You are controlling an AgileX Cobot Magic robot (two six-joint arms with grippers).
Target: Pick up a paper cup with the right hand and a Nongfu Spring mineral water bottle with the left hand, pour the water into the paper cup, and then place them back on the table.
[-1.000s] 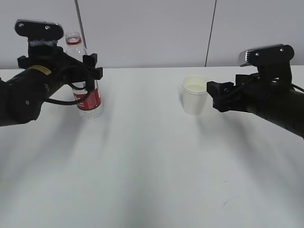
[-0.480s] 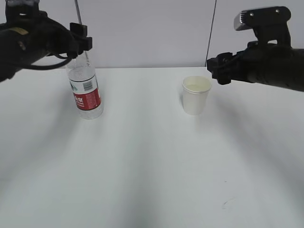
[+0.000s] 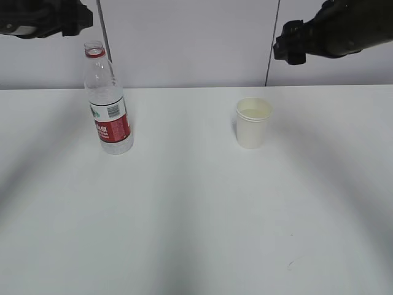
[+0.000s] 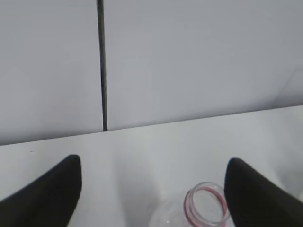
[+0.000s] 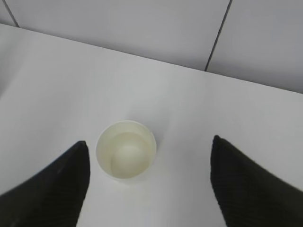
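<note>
The Nongfu Spring mineral water bottle point(image 3: 108, 104) stands upright and uncapped on the left of the white table point(image 3: 196, 215). Its red-ringed mouth point(image 4: 207, 206) shows at the bottom of the left wrist view. The paper cup point(image 3: 253, 123) stands upright to the right of centre, and the right wrist view looks down into its cream inside point(image 5: 126, 150). My left gripper point(image 4: 151, 191) is open and empty, high above the bottle at the top left point(image 3: 78, 18). My right gripper point(image 5: 149, 184) is open and empty, high above the cup at the top right point(image 3: 287, 42). I cannot tell the water level.
A grey panelled wall with dark vertical seams point(image 3: 272, 43) runs behind the table's far edge. A small dark scuff mark point(image 3: 293, 263) lies near the front right of the table.
Both arms have risen up and away. The left gripper, which was around the bottle one second ago, now hangs above it. The right gripper has lifted from beside the cup.
</note>
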